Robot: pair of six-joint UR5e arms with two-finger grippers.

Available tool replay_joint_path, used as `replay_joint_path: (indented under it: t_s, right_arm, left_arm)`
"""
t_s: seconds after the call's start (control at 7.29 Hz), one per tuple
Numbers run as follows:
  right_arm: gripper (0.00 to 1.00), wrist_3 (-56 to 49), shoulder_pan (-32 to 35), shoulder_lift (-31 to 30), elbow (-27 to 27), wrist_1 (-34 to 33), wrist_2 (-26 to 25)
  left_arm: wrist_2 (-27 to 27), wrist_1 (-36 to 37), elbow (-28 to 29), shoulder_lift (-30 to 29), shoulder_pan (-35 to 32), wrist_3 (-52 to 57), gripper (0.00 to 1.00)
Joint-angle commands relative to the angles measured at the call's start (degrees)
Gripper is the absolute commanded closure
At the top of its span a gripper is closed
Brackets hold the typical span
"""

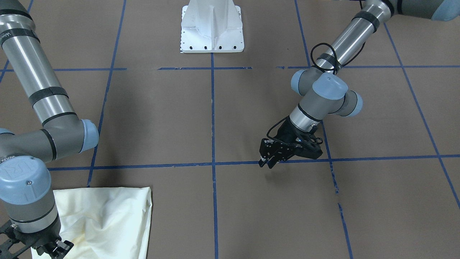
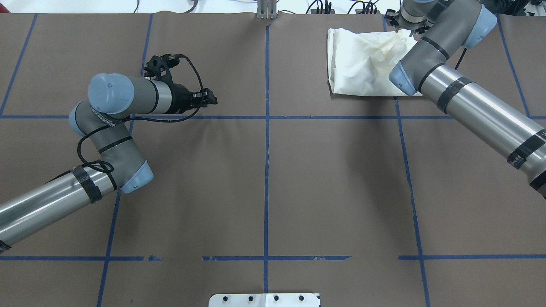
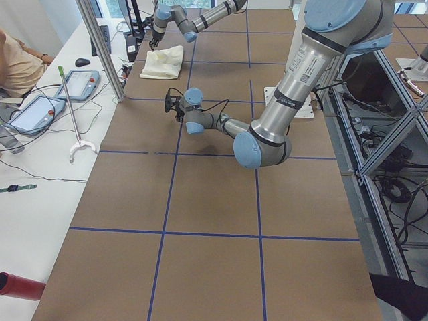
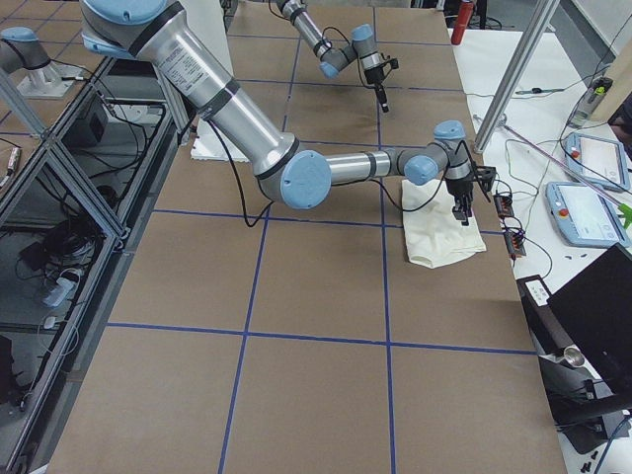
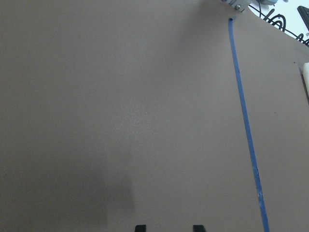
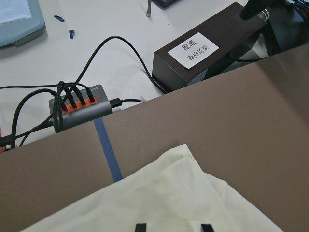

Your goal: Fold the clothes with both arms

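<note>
Right pincer over folded cream shirt

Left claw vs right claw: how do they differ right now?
Left claw hangs over bare table; right claw is over the cream shirt near the table's far edge. Left claw leans sideways toward mid-table; right claw leans a little less. Shared: both open, gripping nothing.

Opposed overhead, front views; shared T-shirt
</note>
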Motion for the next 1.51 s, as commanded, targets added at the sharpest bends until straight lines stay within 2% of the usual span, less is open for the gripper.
replay_joint_path:
  t_s: [0.0,0.55,0.69,0.82,1.37]
  right_arm:
    - [0.53,0.0,-0.1,0.1,-2.2,1.8,0.2]
    - [0.69,0.0,-0.6,0.2,-3.9,1.9,0.9]
    - [0.82,-0.1,-0.6,0.1,-4.0,1.9,0.8]
    - [1.0,-0.6,-0.1,0.1,-4.0,1.9,0.8]
    - [1.0,-5.2,3.6,0.1,-5.6,1.9,0.3]
  left_arm:
    - [0.0,0.0,0.0,-0.1,0.0,0.0,0.57]
    - [0.9,0.2,-0.9,0.0,0.0,-0.3,0.57]
    - [0.9,0.2,-1.0,0.0,0.0,-0.4,0.57]
    - [0.9,0.2,-1.0,0.4,0.0,-0.3,0.57]
    - [0.9,0.1,-1.0,0.8,0.2,-0.3,0.56]
